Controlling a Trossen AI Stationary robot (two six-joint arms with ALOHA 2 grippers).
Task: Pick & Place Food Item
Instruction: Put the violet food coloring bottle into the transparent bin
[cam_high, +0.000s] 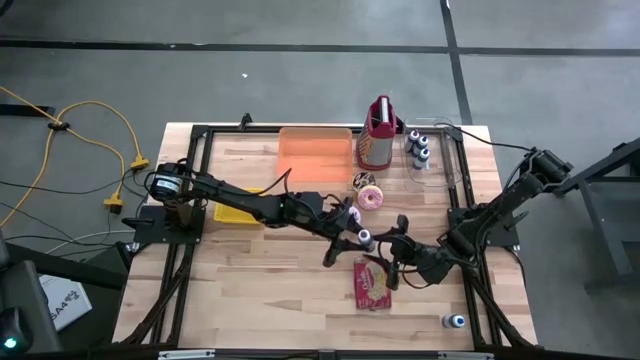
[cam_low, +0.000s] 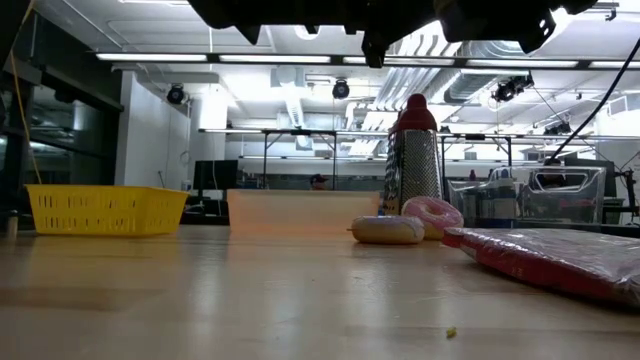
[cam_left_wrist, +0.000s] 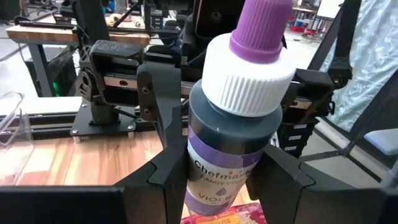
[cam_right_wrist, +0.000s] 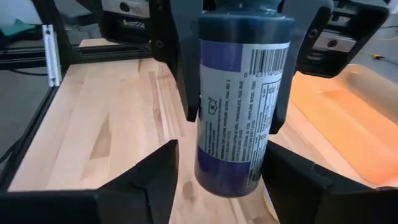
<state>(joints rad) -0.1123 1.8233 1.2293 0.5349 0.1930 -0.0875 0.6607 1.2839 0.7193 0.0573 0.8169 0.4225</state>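
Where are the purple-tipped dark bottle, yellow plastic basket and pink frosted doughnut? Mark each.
Purple-tipped dark bottle (cam_left_wrist: 224, 124): left wrist view, body.
Yellow plastic basket (cam_low: 105, 212): low view, front.
Pink frosted doughnut (cam_low: 437, 211): low view, icing.

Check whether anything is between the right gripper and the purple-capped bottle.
Nothing visible. The bottle hangs above the table between the right gripper's open fingers, with a small gap on one side. The left gripper is clamped on it from the opposite side.

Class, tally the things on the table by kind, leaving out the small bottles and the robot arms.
Doughnuts: 2
Bins: 3 (orange tray, yellow basket, clear box)
Grater: 1
Red packet: 1
Total: 7
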